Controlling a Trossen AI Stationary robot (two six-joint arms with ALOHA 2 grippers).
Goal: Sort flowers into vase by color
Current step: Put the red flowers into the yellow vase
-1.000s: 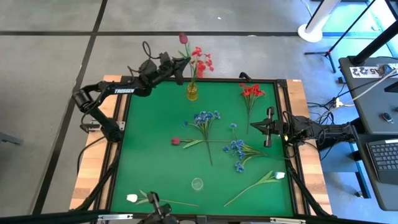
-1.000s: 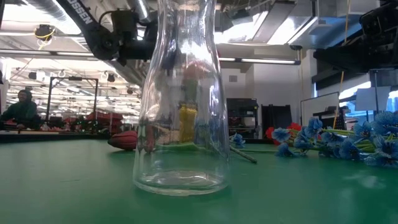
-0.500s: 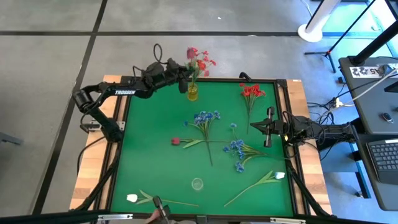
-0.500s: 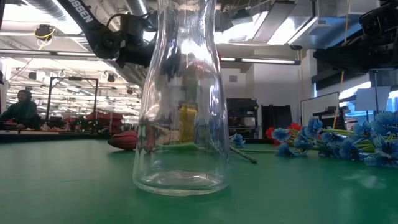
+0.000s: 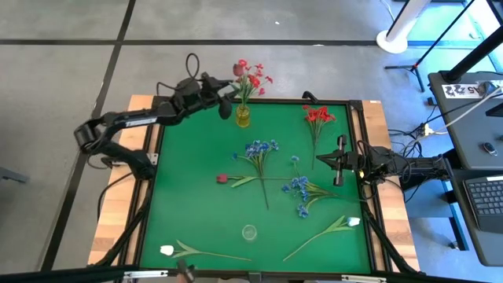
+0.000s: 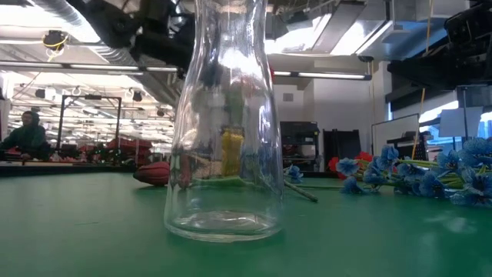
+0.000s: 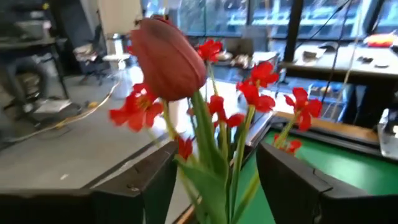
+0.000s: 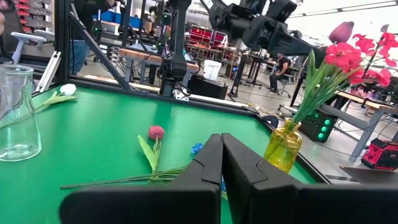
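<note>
Green table (image 5: 196, 196): left gripper (image 5: 225, 89) open around yellow vase's (image 5: 243, 117) flowers (image 5: 250, 76); right gripper (image 5: 339, 160) closed.

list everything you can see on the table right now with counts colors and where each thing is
yellow vase: one, far edge of the green mat, holding a red spray and a dark red tulip
clear glass vase: one, empty, near edge
loose red spray: one, far right
small red bud: one, mat centre
blue sprays: two, centre and right of centre
white tulips: two, near left and near right
left gripper: open, beside the yellow vase's flowers
right gripper: shut, at the right edge
</note>
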